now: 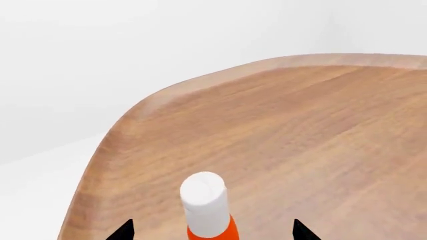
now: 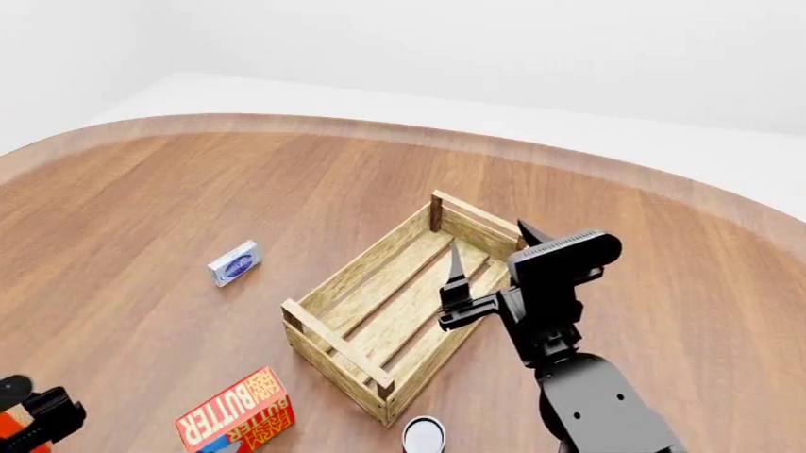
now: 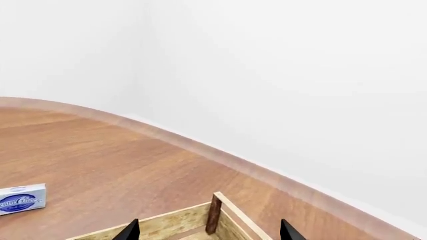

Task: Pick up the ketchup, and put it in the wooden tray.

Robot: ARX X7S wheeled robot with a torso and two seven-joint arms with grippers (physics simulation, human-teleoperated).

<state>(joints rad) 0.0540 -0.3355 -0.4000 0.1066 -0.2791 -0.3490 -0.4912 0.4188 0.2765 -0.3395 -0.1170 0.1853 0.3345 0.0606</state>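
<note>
In the left wrist view, the ketchup (image 1: 208,212) stands between the two black fingertips (image 1: 123,231) of the left gripper (image 1: 212,231) — its white cap uppermost, a band of orange body showing below it; the tips stand apart with clear gaps on either side of the bottle, so the jaws are spread and not pressing it, and the rounded edge of the wooden table (image 1: 300,135) curves away behind. In the head view, the wooden tray (image 2: 400,304) sits near the centre of the table (image 2: 151,208), its long axis running from about 7 o'clock to 1 o'clock, with nothing seen inside; the right gripper (image 2: 469,283) hangs over the tray's 3 o'clock side, one dark finger pointing up. A small blue-and-white box (image 2: 234,262) lies at the tray's 9 o'clock, well apart; a red butter box (image 2: 236,415) lies at about 7 o'clock, and a round can (image 2: 424,435) sits just beside the tray's near corner at 6 o'clock. The left gripper (image 2: 38,415) shows at the lower left edge beside a sliver of orange ketchup (image 2: 10,425). In the right wrist view, the right gripper's (image 3: 210,231) tips are set wide apart, holding nothing, above a corner post of the tray (image 3: 215,212); the blue-and-white box (image 3: 23,198) lies off at 9 o'clock.
</note>
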